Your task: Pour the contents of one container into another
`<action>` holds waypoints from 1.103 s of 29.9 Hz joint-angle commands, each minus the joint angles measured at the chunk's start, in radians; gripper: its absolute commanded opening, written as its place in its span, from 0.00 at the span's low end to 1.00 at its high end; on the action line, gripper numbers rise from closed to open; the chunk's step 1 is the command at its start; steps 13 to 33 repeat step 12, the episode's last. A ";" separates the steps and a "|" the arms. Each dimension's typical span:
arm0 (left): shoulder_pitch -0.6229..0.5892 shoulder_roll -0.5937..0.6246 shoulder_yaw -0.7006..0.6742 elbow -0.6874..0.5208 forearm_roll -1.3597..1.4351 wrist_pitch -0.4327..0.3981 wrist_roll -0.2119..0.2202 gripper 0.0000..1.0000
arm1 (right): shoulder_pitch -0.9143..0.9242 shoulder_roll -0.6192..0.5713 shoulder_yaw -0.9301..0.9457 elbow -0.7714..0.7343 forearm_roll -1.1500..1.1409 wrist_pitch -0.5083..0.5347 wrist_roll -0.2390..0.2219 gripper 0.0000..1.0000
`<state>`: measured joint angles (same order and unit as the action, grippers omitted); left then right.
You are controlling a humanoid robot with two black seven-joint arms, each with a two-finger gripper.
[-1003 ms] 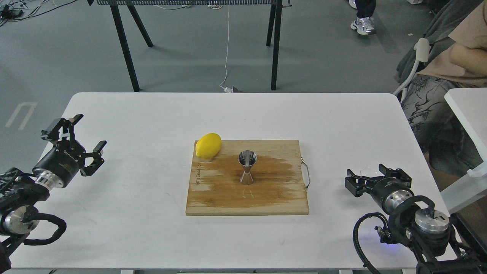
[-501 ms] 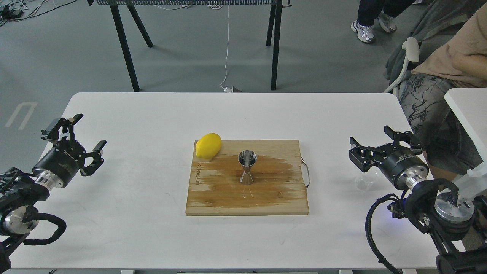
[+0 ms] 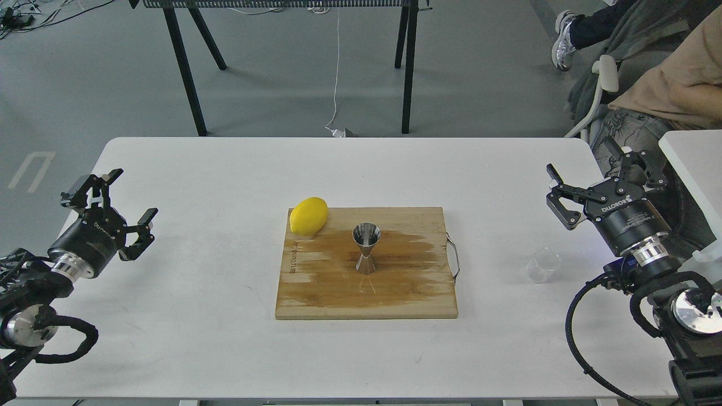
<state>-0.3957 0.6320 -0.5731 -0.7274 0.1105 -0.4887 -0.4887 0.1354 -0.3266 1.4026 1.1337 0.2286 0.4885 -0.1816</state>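
Both arms are black with silver metal rings at the wrists, looped black cables, and white lettering on the left gripper (image 3: 117, 201) and right gripper (image 3: 604, 176).

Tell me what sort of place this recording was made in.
Probably a robotics lab or test room, not a kitchen: a white table on a bare grey floor, loose cables running across it, and a seated onlooker beside the rig.

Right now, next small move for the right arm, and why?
Probably keep drawing the right end effector up and away from the glass cup. It is open and empty, above and beyond the cup, which stands upright right of the cutting board; the jigger waits there.
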 commanded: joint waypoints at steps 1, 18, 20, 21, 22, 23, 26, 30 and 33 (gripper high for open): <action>0.000 -0.002 -0.005 -0.001 -0.006 0.000 0.000 0.99 | -0.023 0.032 0.006 0.003 0.005 0.000 0.004 0.98; -0.009 -0.031 -0.004 0.002 -0.006 0.000 0.000 0.99 | -0.025 0.093 0.012 -0.069 0.001 0.000 0.031 0.99; -0.009 -0.031 -0.004 0.002 -0.006 0.000 0.000 0.99 | -0.025 0.093 0.012 -0.069 0.001 0.000 0.031 0.99; -0.009 -0.031 -0.004 0.002 -0.006 0.000 0.000 0.99 | -0.025 0.093 0.012 -0.069 0.001 0.000 0.031 0.99; -0.009 -0.031 -0.004 0.002 -0.006 0.000 0.000 0.99 | -0.025 0.093 0.012 -0.069 0.001 0.000 0.031 0.99; -0.009 -0.031 -0.004 0.002 -0.006 0.000 0.000 0.99 | -0.025 0.093 0.012 -0.069 0.001 0.000 0.031 0.99; -0.009 -0.031 -0.004 0.002 -0.006 0.000 0.000 0.99 | -0.025 0.093 0.012 -0.069 0.001 0.000 0.031 0.99; -0.009 -0.031 -0.004 0.002 -0.006 0.000 0.000 0.99 | -0.025 0.093 0.012 -0.069 0.001 0.000 0.031 0.99; -0.009 -0.031 -0.004 0.002 -0.006 0.000 0.000 0.99 | -0.025 0.093 0.012 -0.069 0.001 0.000 0.031 0.99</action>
